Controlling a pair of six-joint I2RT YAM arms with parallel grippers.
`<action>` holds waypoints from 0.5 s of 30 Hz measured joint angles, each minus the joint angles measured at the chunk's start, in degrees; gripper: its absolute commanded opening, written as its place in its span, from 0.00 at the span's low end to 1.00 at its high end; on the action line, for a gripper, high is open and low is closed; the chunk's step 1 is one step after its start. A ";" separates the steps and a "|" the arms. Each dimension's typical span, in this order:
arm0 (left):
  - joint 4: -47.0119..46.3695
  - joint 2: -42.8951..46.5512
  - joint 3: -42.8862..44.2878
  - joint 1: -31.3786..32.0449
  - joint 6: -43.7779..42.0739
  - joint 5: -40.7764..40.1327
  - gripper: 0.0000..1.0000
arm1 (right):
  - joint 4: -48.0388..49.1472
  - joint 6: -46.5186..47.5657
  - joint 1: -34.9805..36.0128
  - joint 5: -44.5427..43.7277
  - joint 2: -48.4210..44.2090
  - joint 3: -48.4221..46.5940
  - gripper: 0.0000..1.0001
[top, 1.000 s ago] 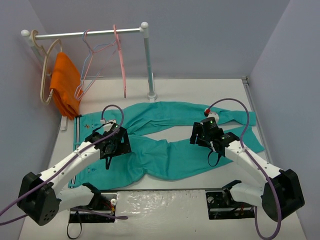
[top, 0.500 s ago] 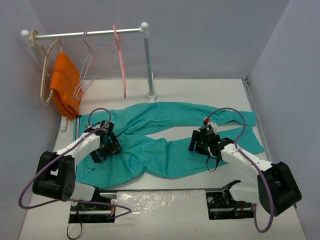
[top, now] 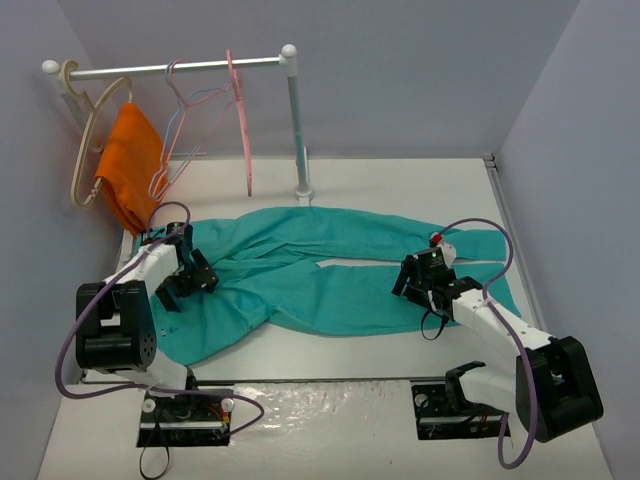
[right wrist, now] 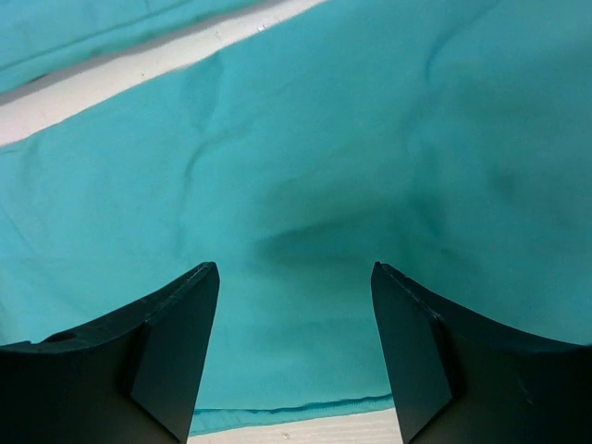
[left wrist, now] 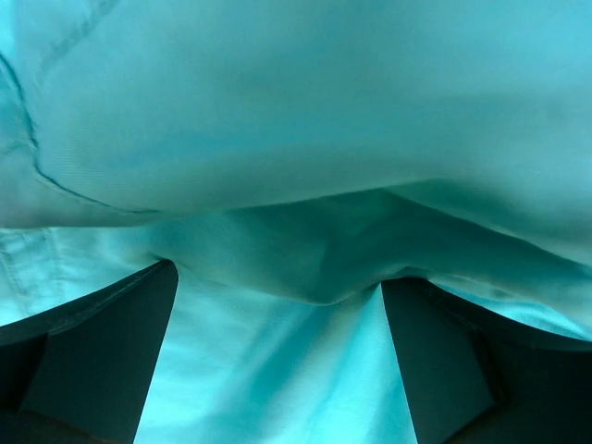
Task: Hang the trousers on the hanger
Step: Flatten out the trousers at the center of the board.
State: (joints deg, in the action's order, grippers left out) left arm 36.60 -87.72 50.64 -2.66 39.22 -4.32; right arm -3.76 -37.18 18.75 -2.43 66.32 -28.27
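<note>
Trousers (top: 330, 275): teal-green fabric, lying flat across the middle of the tabletop (top: 400, 190). The broad end is at the left and the two legs run to the right. A narrow strip of white tabletop shows between the legs. The cloth is lightly creased, with a seam line visible in the left wrist view.

Left tool (left wrist: 277, 275): fingers spread wide at the broad left end of the trousers, with a raised fold of the fabric lying between them. Whether the pads touch the fold cannot be told.

Right tool (right wrist: 294, 266): fingers spread, low over the nearer leg, close to its hem edge. Nothing is held.

Hanger (top: 240, 120): salmon-pink, hung on the white rail (top: 180, 67) at the rear left, well apart from the trousers.

Also on the rail are thin pale hangers (top: 180, 120), a thick beige hanger (top: 88, 150) and an orange cloth (top: 128, 165) draped at the far left.

Tabletop white. Walls (top: 400, 70) plain grey-lilac on three sides
</note>
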 measured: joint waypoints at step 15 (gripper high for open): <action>4.83 24.56 -2.88 7.37 -0.56 1.39 0.91 | 0.39 0.56 -1.13 -1.23 5.17 -2.49 0.64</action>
State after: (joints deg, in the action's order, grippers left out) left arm 41.43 -63.16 47.76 4.70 38.66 -2.94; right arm -3.37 -36.62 17.62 -3.66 71.48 -30.76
